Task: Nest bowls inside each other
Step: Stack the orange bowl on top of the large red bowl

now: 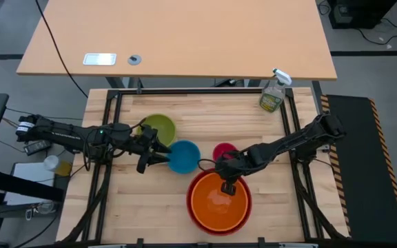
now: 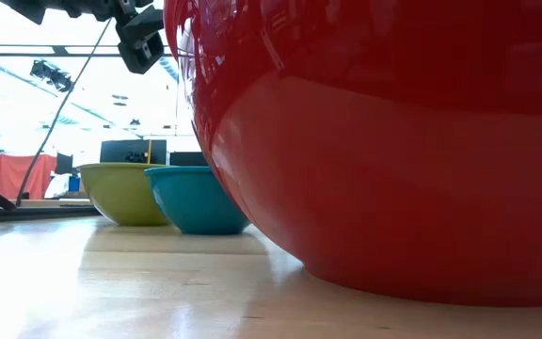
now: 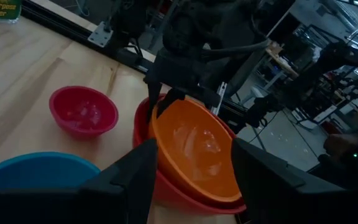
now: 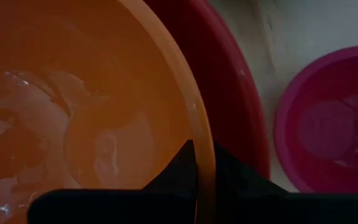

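The orange bowl (image 1: pixel 219 201) sits inside the red bowl (image 1: pixel 191 207) near the table's front edge. My right gripper (image 1: pixel 227 186) is shut on the orange bowl's far rim. The small pink bowl (image 1: pixel 224 151) stands on its base just beyond them. The blue bowl (image 1: pixel 183 156) and the lime green bowl (image 1: pixel 160 128) rest on their bases side by side at centre left. My left gripper (image 1: pixel 158 153) hovers open at the blue bowl's left edge and touches nothing. It points toward the orange bowl (image 3: pixel 194 146). My right gripper pinches the orange bowl's rim (image 4: pixel 199 121) on its far side, toward the pink bowl. One finger is inside the bowl and one outside. The fingers come from above, slanting down. The bowl lies within the red bowl (image 4: pixel 229 81), opening up.
A clear spray bottle (image 1: pixel 273 93) stands at the table's far right corner. Black frame rails run along the table's far edge and both sides. Bare wood lies at the front left and to the right of the red bowl.
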`<state>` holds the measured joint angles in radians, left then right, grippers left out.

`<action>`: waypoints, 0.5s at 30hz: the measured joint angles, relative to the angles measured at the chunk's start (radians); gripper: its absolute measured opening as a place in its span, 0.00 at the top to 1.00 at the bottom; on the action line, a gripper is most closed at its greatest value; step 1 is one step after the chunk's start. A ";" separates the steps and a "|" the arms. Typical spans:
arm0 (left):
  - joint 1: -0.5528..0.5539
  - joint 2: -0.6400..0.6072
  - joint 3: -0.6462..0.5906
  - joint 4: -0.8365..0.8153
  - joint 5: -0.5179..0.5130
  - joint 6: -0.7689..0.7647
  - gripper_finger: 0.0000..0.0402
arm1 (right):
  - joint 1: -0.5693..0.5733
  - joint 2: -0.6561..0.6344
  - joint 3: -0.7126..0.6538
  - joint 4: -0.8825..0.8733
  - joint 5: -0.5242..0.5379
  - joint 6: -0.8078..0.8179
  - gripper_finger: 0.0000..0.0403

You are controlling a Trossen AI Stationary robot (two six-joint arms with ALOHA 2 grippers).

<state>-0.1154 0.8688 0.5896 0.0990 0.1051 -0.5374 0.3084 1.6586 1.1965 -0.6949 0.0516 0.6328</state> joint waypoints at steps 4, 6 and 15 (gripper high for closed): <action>0.000 0.000 0.000 -0.001 -0.005 -0.002 0.48 | 0.000 0.005 0.000 -0.006 -0.009 -0.002 0.93; 0.000 0.000 0.000 -0.007 -0.031 -0.002 0.48 | -0.001 0.008 0.000 -0.008 -0.022 -0.001 0.92; 0.000 0.000 0.000 -0.139 -0.146 -0.026 0.48 | -0.006 0.008 0.000 -0.016 -0.019 0.061 0.77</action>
<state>-0.1153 0.8688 0.5896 -0.0398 -0.0408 -0.5633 0.3028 1.6669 1.1968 -0.7112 0.0326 0.6938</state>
